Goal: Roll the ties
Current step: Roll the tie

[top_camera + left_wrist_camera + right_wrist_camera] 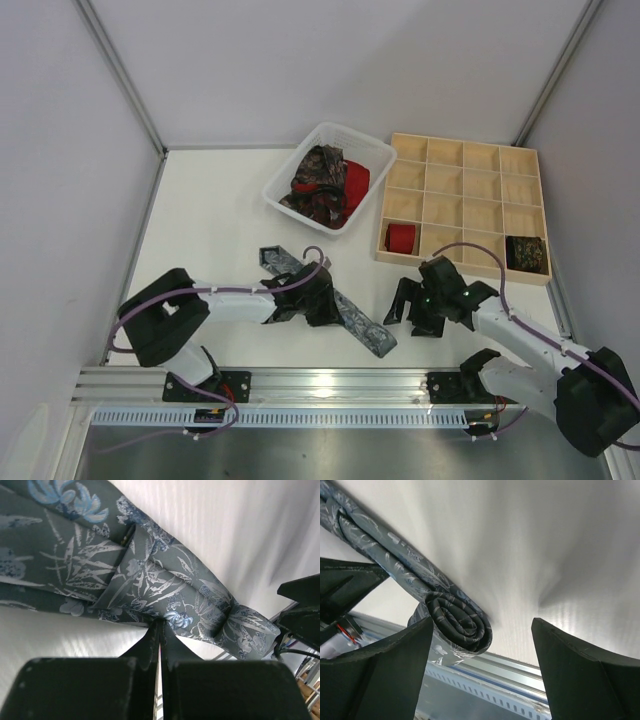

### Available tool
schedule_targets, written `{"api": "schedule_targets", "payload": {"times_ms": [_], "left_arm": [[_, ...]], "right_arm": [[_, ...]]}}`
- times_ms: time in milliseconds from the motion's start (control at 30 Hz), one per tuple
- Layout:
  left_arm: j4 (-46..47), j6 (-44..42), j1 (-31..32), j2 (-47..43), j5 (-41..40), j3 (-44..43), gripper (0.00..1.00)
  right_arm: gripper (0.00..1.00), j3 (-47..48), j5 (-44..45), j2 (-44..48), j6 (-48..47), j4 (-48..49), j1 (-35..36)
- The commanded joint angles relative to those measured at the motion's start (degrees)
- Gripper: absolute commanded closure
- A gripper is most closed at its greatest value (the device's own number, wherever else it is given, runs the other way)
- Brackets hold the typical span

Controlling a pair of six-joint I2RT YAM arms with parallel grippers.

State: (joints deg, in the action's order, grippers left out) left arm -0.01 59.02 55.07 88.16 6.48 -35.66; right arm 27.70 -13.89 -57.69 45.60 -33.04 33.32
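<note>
The step in hand looks to be the rolling of the grey patterned tie. It lies flat and slanting on the white table, off the front-left corner of the wooden grid tray. The tie end straight in front of the tray's left edge is wound into a small tight coil, and the rest is a loose strip running away from the tray. The left gripper has its jaws pressed together, tips against the strip's edge at mid-length, and whether fabric is pinched cannot be told. The right gripper stands with its fingers wide apart, holding nothing, the coil showing in the gap between them. The next move probably calls for the right fingers to close on the coil and turn it along the strip while the left keeps the fabric taut. A red roll and a dark paisley roll sit in the tray's front row, and loose ties fill the white basket left of the tray. No brand, label or writing is legible
</note>
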Motion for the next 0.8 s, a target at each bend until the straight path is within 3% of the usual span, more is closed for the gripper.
{"api": "schedule_targets", "payload": {"times_ms": [0, 167, 233, 400, 567, 633, 767], "left_arm": [[-2.3, -4.3, -2.6, 4.4, -2.4, -2.5, 0.99], [-3.1, -6.3, -3.9, 5.2, -2.1, -5.1, 0.99], [-3.6, -6.7, -3.9, 4.6, -2.2, -5.1, 1.00], [-6.0, -7.2, -3.3, -6.2, -3.7, -1.7, 0.99], [-14.0, -12.0, -6.7, -11.1, -7.8, -7.6, 0.99], [-16.6, -14.7, -9.4, -7.9, -7.0, -11.2, 0.99], [-20.4, -18.8, -13.7, -0.3, -9.1, -20.8, 1.00]], "right_arm": [[0.14, 2.8, 2.0, 0.4, -3.8, -3.0, -4.7], [0.09, 3.1, -3.4, -0.2, -5.0, -3.2, -13.7], [0.11, 3.7, -3.2, -0.1, -5.0, -4.2, -14.2], [0.14, 5.7, -0.9, 0.5, -7.5, -7.7, -14.3], [0.24, 5.5, -4.6, 0.0, -6.8, -4.8, -14.3], [0.36, 5.3, -5.8, 0.0, -6.8, -4.1, -14.2], [0.43, 5.3, -7.1, 1.4, -6.1, -4.1, -13.7]]}}
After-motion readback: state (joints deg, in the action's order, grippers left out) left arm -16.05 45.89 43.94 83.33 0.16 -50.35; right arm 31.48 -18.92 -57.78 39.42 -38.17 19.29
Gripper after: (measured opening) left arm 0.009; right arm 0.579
